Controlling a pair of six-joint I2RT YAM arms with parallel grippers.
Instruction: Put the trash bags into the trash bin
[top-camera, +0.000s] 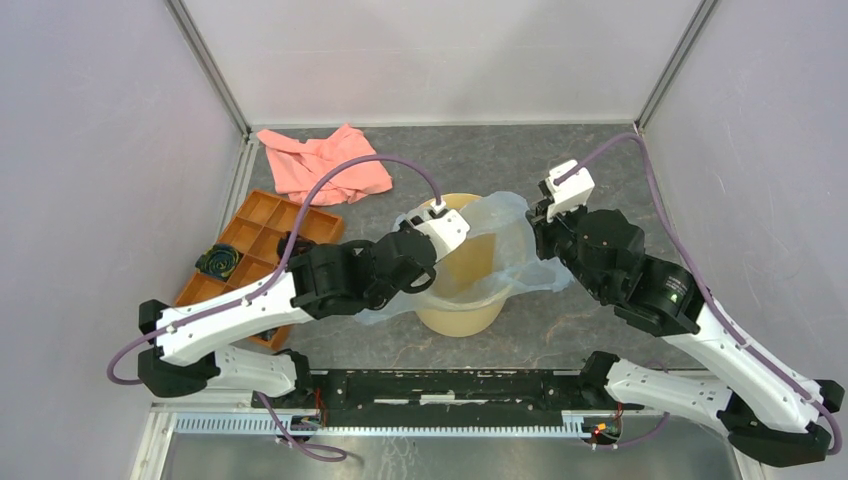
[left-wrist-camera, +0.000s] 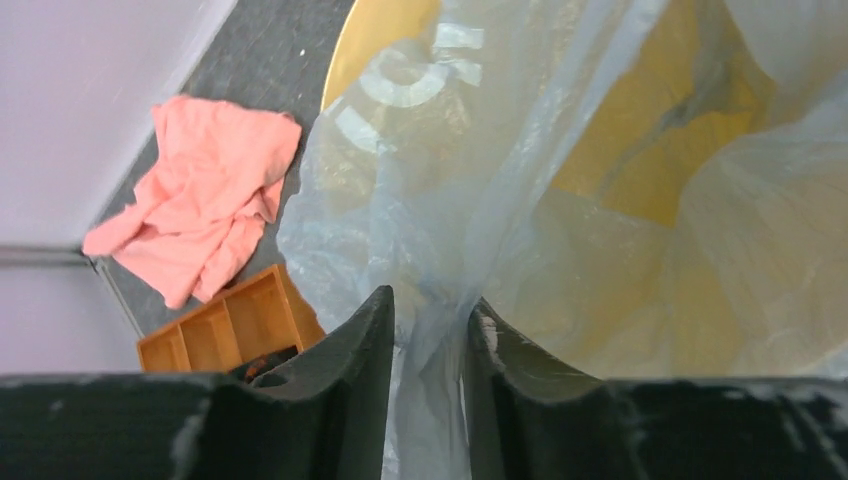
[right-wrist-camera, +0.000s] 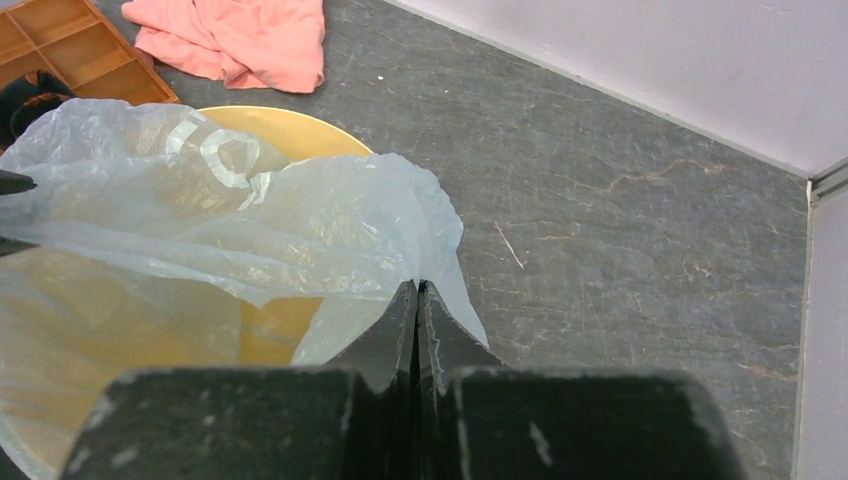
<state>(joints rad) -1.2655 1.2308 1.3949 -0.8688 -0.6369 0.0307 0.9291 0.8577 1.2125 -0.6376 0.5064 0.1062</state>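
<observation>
Nearest, the trash bin (top-camera: 462, 318) stands on the worktop (top-camera: 480, 160), with the trash bag (top-camera: 497, 222) draped across its mouth. The left gripper (left-wrist-camera: 428, 300) at the bin's left rim is closing on the film, and the right gripper (right-wrist-camera: 416, 290) at the bin's right rim pinches it. Beyond the bin lies a pink cloth (top-camera: 320, 165).

Trash bag (top-camera: 508, 238) draped over trash bin (top-camera: 462, 316) mid-table — cloth (top-camera: 320, 165) behind-left, tray (top-camera: 262, 212) left
</observation>
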